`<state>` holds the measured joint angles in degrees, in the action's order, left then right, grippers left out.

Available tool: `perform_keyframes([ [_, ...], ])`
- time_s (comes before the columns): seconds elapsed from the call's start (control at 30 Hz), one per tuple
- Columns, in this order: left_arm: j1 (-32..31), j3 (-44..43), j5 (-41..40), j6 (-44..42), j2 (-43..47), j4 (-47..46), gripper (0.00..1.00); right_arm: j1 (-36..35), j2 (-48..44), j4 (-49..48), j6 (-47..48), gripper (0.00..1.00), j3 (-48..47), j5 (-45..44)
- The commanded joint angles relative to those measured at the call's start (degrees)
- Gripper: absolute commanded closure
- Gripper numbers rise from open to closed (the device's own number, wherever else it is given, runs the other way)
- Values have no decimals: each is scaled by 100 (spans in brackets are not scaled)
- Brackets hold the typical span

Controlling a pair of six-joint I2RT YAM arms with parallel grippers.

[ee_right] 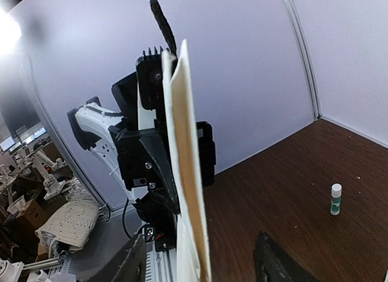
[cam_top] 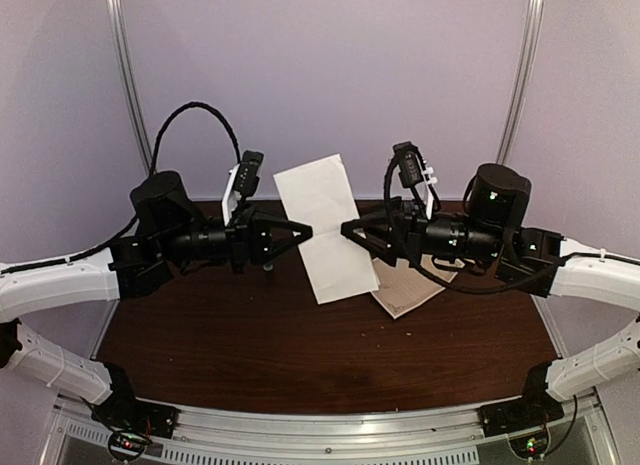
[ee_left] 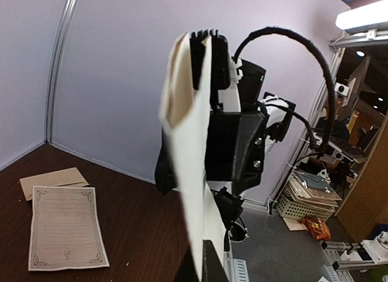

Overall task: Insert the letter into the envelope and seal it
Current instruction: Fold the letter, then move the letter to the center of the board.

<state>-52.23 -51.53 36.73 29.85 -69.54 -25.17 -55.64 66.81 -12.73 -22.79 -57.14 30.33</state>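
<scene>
1. Right up against both wrist cameras is a white folded paper (ee_left: 185, 148), held upright in the air edge-on. Its top edge gapes open like a pocket, tan-ish inside.
2. The left gripper (cam_top: 308, 230) has its jaws clamped on the paper's left edge.
3. The right gripper (cam_top: 345, 228) meets the paper's other edge. Its jaws are spread, one on each side of the sheet, not pinching it.
4. The letter (ee_left: 66, 227) (cream, dark fancy border) lies flat on the dark wood table (cam_top: 250, 335), nowhere near being held.
5. The envelope (ee_left: 53, 180), plain tan, is flat on the table too, peeking out from under the letter's far edge.
6. A small white-and-green tube (ee_right: 336, 199) stands upright on the table, well apart from the rest.
</scene>
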Motion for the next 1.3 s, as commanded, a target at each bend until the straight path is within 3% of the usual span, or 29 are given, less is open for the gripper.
perform_keyframes([
  [0.0,214,-563,-672,-475,54,1196,100,-32,-346,1141,242,27,-286,-1169],
  [0.13,1083,-919,-425,-787,27,2112,100,50,-634,2502,386,11,-500,-2558],
  [0.27,2063,-1164,-322,-1296,-91,2696,100,572,-683,3491,256,3,-657,-3417],
  [0.5,3419,-893,-344,-1580,-89,2390,100,2717,-129,3749,91,0,-253,-2929],
  [0.63,3535,-1018,-855,-2153,-37,2962,100,3681,652,3539,282,8,-104,-2558],
  [0.87,3534,-869,-1257,-2300,195,3049,100,4872,2103,3184,602,16,-305,-2520],
  [1.1,3535,-812,-1219,-2303,271,3084,100,4990,3240,3334,1054,19,-989,-2852],
  [1.27,3535,-799,-1204,-2300,332,3080,100,5076,3482,3233,1048,20,-1056,-2819],
])
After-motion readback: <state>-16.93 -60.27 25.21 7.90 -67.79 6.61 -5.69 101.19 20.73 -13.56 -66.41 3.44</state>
